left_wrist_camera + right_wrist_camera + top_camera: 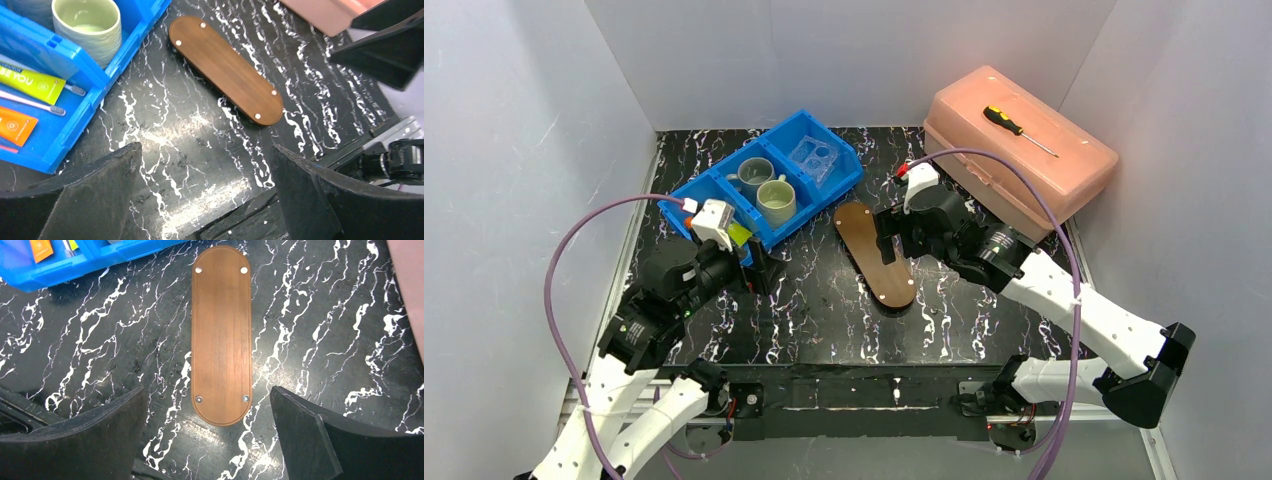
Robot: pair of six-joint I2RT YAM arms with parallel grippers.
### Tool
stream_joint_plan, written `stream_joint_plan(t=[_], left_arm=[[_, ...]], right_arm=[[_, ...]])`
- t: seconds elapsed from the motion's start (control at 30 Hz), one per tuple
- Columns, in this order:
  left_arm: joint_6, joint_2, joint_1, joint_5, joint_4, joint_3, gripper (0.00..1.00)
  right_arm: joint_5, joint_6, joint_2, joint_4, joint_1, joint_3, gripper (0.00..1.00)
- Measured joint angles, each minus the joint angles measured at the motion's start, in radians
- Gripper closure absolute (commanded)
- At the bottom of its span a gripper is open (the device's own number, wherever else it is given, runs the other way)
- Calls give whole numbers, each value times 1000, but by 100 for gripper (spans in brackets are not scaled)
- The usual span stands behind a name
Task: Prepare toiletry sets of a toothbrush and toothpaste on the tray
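The brown oval tray lies bare on the black marble table, mid-table; it also shows in the left wrist view and the right wrist view. The blue bin holds the grey mug and the pale green mug. Its near compartment holds a green tube, an orange tube and thin toothbrushes. My left gripper is open and empty beside the bin's near end. My right gripper is open and empty, high above the tray's far end.
A clear plastic holder sits in the bin's far compartment. A pink lidded box with a yellow-handled screwdriver on top stands at the back right. White walls enclose the table on three sides.
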Motion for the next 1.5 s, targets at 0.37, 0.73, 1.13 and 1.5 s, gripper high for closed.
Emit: stream_joint_plan(t=[0.37, 0.73, 1.13, 1.5], left_arm=[[16, 25, 0, -36, 5, -77, 0], [9, -5, 0, -74, -4, -81, 1], [-11, -48, 0, -158, -21, -83, 1], [-11, -45, 0, -160, -21, -83, 1]], right_arm=[[80, 8, 7, -57, 0, 23, 0], [114, 30, 177, -60, -6, 30, 6], [52, 90, 306, -17, -147, 66, 67], [19, 167, 473, 104, -216, 117, 99]])
